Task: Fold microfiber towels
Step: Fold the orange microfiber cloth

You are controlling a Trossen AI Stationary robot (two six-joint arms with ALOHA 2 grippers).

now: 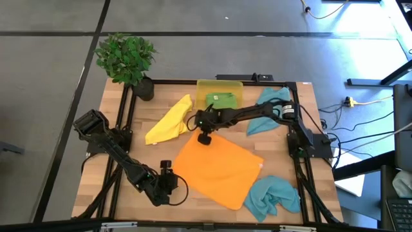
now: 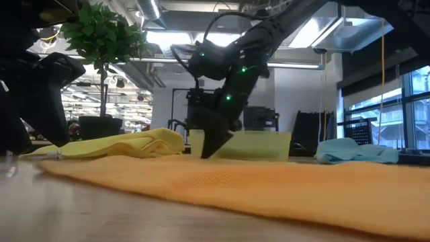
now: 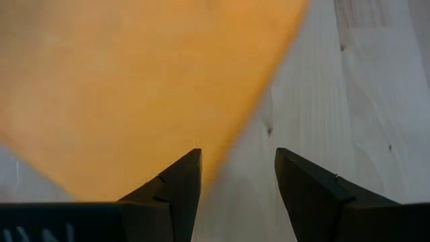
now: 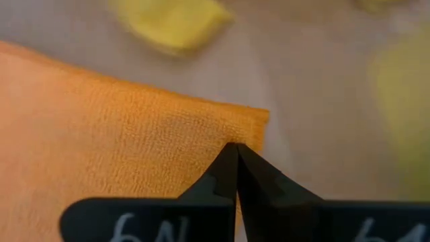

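High view, right hand (image 1: 205,138) pinched closed on orange towel (image 1: 219,169) corner, left hand (image 1: 168,179) partly open, fingertips hidden.

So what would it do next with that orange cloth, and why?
Probably drag the far corner to the right to turn the towel, still flat. The orange towel lies flat, the right end effector sits shut at that corner, apparently pinching it, and the left end effector waits open at the near edge.

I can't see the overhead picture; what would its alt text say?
An orange towel lies spread flat mid-table, the right gripper shut at its far corner and the left gripper open by its near-left edge. Yellow and two teal towels lie around; a green one sits in a bin.
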